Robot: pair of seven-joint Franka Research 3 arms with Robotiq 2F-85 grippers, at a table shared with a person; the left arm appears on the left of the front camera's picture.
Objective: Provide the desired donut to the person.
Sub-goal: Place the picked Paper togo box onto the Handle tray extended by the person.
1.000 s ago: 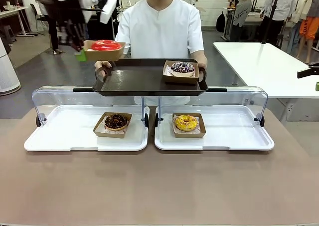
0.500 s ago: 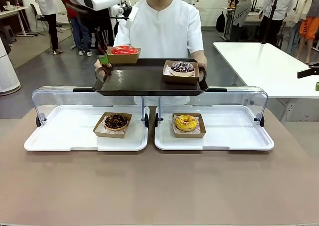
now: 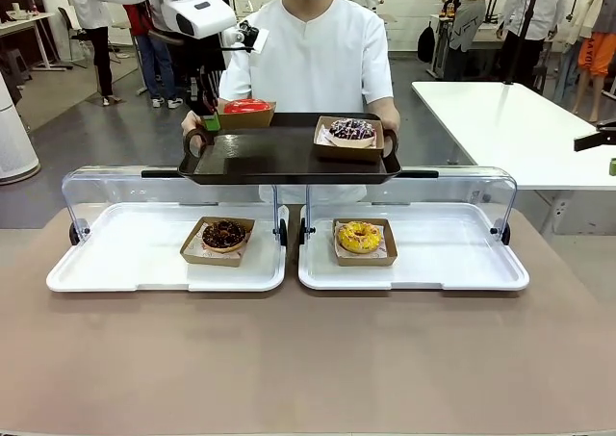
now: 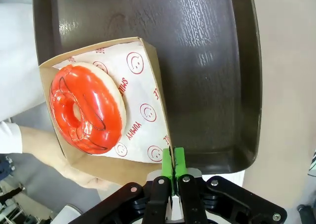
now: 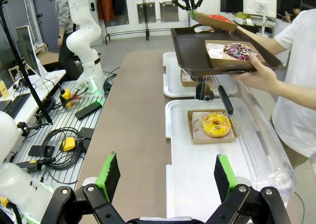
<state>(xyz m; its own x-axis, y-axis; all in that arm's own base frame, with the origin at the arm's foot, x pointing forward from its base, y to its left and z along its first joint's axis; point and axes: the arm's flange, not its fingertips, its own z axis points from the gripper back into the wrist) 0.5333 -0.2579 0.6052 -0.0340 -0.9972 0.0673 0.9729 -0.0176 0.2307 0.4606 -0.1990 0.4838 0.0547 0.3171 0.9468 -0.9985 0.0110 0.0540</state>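
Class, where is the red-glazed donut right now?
The red-glazed donut sits in its cardboard box, pinched by the left gripper, over the dark tray's far-left corner in the front view.

Spread green-padded fingers [image 5: 112,176] over yellow donut [image 5: 216,124]

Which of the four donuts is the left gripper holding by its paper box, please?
The red-glazed donut, whose box the left gripper pinches over the tray; the others sit untouched.

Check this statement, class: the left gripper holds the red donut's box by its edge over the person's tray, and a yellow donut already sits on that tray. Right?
Not quite. The donut already on the tray is the one with white and purple topping, as the front view shows. The yellow donut sits in the display case. The left gripper does pinch the red donut's box edge.
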